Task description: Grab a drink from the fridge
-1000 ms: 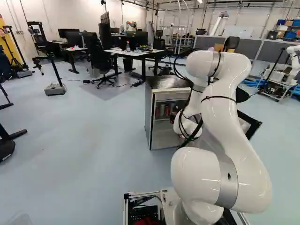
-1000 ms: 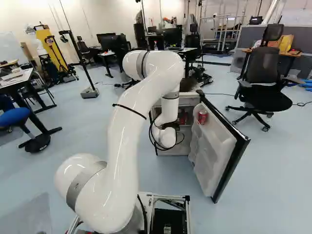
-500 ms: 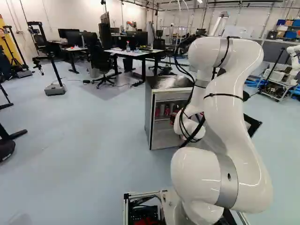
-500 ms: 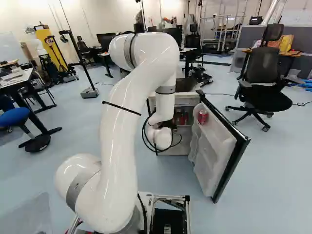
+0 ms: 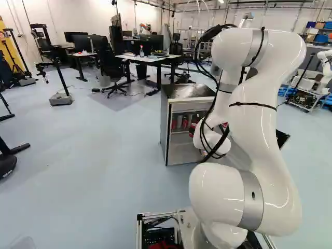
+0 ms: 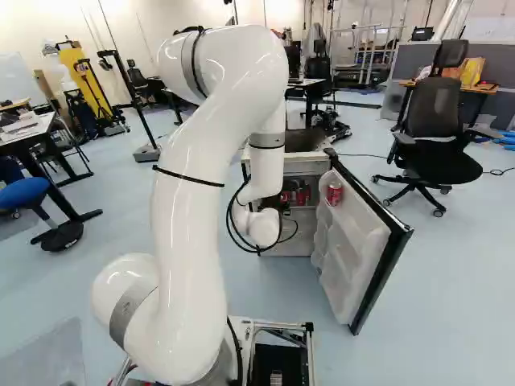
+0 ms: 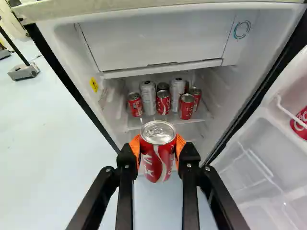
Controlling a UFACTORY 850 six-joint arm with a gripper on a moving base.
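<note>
The pincer point(image 5: 193, 128) grasps a red drink can point(image 7: 157, 154) between its two orange pads point(image 7: 135, 145).

A robotics lab, probably: another robot point(image 5: 324, 67), monitors point(image 5: 150, 42), tripods point(image 5: 11, 52) and office chairs point(image 6: 432, 133) share the floor.

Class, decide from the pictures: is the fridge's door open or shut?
Open: the fridge door stands swung out from the fridge, and the cans on the shelf inside show through the front.
</note>
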